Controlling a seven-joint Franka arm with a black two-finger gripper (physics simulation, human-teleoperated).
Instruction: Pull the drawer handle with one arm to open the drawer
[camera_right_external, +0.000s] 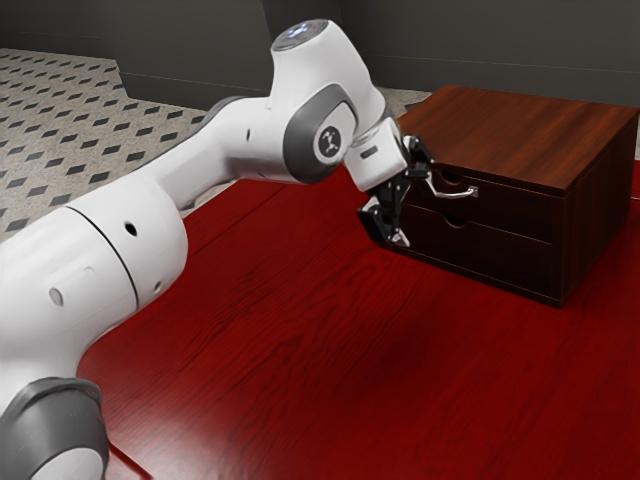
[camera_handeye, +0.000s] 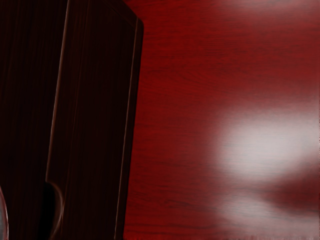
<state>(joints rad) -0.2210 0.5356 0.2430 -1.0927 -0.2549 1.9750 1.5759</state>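
Handle (camera_right_external: 452, 190): silver, on upper drawer (camera_right_external: 505, 208) of dark wooden cabinet (camera_right_external: 520, 125), toward exterior view's right. Drawer front apparently flush with lower drawer (camera_right_external: 485, 250); likely not yet opened. Gripper (camera_right_external: 402, 197) right at handle's near end, black fingers spread wide, one above, one below, clamped on nothing. Step judged: final approach before grasp. Next calls for easing in to bracket handle, closing firmly, then pulling straight back over red table (camera_right_external: 300, 340), away from cabinet, without slipping off.
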